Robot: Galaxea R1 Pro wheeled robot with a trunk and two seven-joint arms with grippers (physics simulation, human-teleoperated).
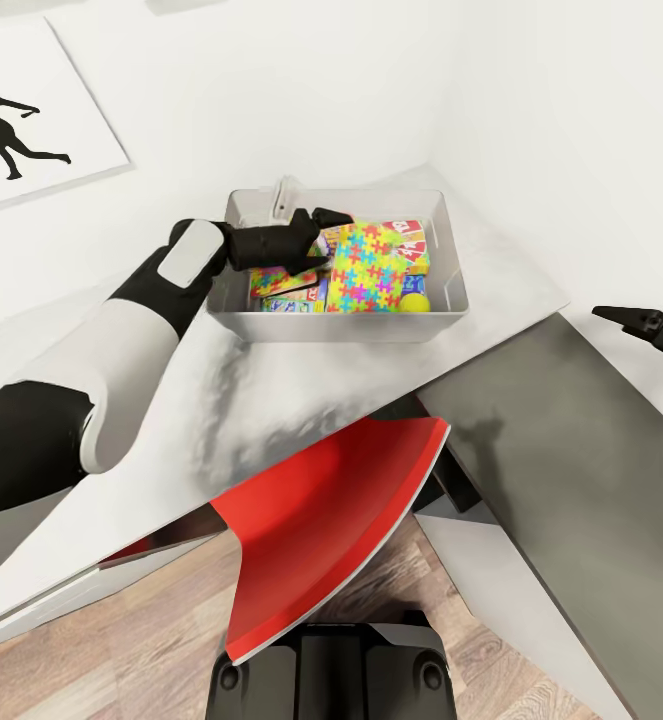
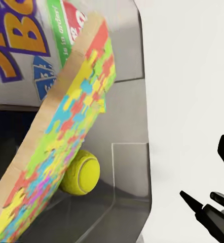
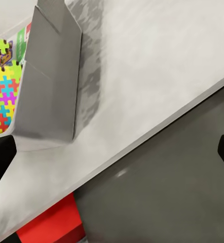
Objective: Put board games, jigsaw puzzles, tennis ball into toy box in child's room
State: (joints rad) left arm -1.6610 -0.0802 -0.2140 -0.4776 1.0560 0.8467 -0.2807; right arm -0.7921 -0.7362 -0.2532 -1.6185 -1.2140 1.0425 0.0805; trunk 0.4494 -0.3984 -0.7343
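Leaning jigsaw puzzle (image 2: 61, 152), tennis ball (image 2: 80, 172) beneath (wrist-cam).

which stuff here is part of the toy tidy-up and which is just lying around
Job:
toy box
puzzle
ball
Skip-Bo box
table
left end effector, over the box

Just around:
red chair
poster
dark cabinet top

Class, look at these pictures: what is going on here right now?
A two-armed robot is tidying toys into a grey toy box on a pale table. Its left gripper reaches over the box, above a jigsaw puzzle lying tilted on game boxes, with a tennis ball beside it. The right gripper hangs off to the side, holding nothing.
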